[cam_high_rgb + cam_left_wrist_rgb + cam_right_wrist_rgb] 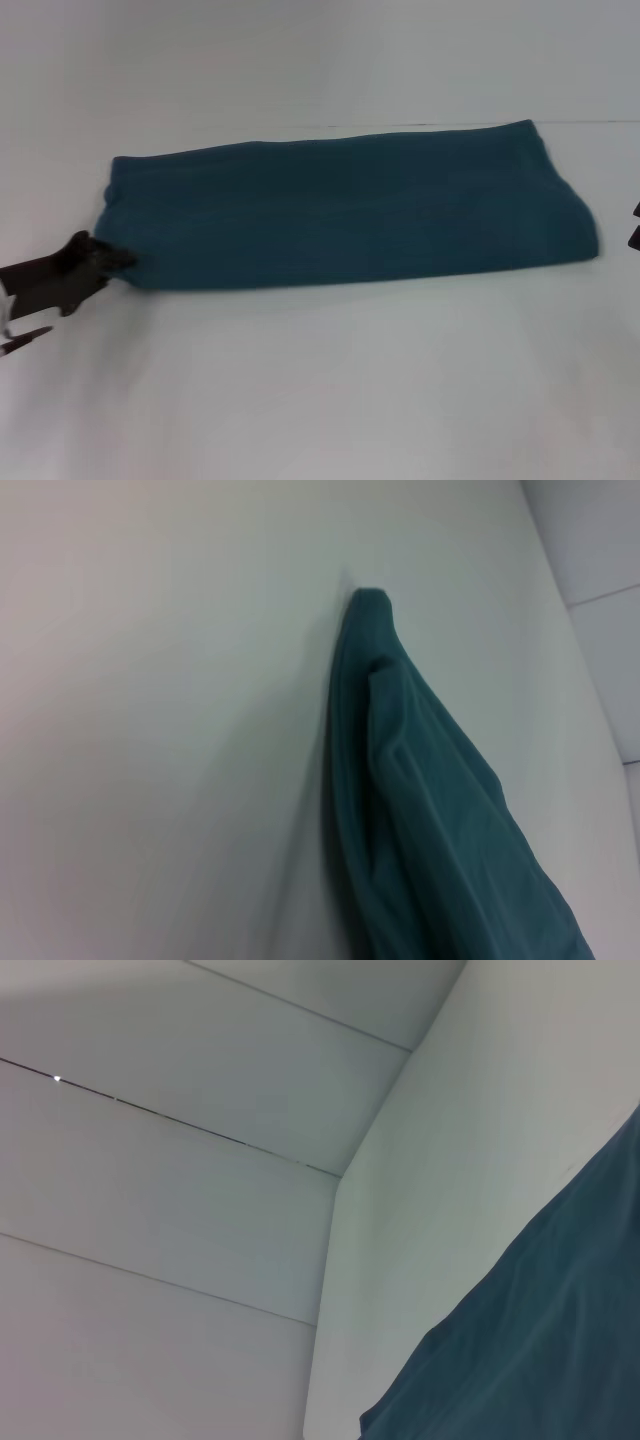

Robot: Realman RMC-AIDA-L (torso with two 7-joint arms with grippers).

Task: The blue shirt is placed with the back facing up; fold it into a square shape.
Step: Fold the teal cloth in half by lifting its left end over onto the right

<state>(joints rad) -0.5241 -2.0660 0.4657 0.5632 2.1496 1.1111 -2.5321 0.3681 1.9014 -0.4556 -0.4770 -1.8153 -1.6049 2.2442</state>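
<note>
Across the middle of the white table (320, 380) lay the blue shirt (350, 215), already folded into a long flat band running left to right, its layers stacked at the right end. The left gripper (118, 258) sat low at the band's near left corner, touching the cloth, and it looked clenched on that corner, though the fingers merged with the fabric and the hold could be shallow. The right gripper (636, 225) showed only as a dark sliver at the right edge, just beside the shirt's right end; it was partly open. The likely trouble lay in the single-corner hold: lifting one corner across would probably drag the band askew, let the upper layers slide apart, or slip free, leaving a crooked shape rather than a square.
</note>
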